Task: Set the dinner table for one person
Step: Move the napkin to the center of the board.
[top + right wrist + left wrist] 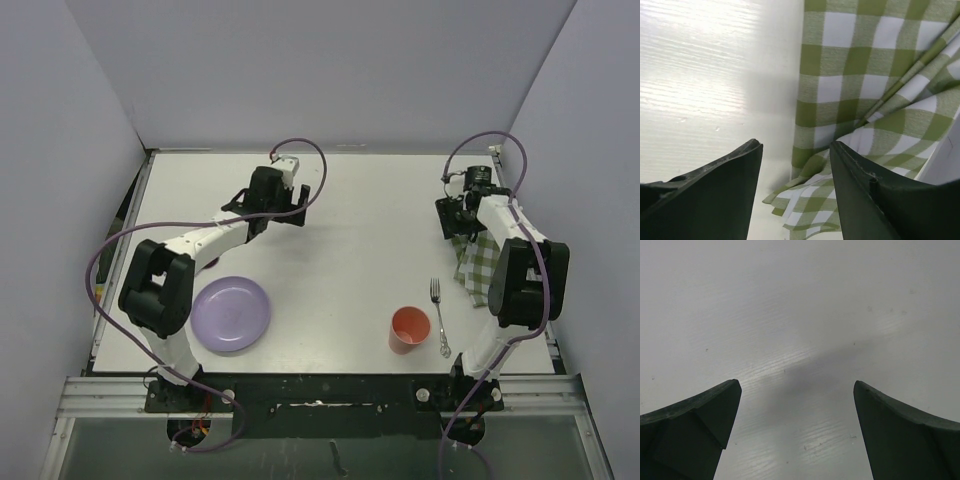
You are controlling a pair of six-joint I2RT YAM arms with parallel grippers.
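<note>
I find the large white rectangular desk [360, 215] lying under both arms. Left hand [796, 390], eleven o'clock, is released wide above it. Right hand [795, 147], three o'clock, is released over the green-and-white checked cloth [860, 75] edge.

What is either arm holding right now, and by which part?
Nothing. The left tool stands open over the bare dinner table; the right tool stands open above the edge of the checked cloth, not pinching it.

White links [210, 238], black joints [157, 285], purple cables [300, 141]; fingers [690, 430] look dark green, perhaps.
</note>
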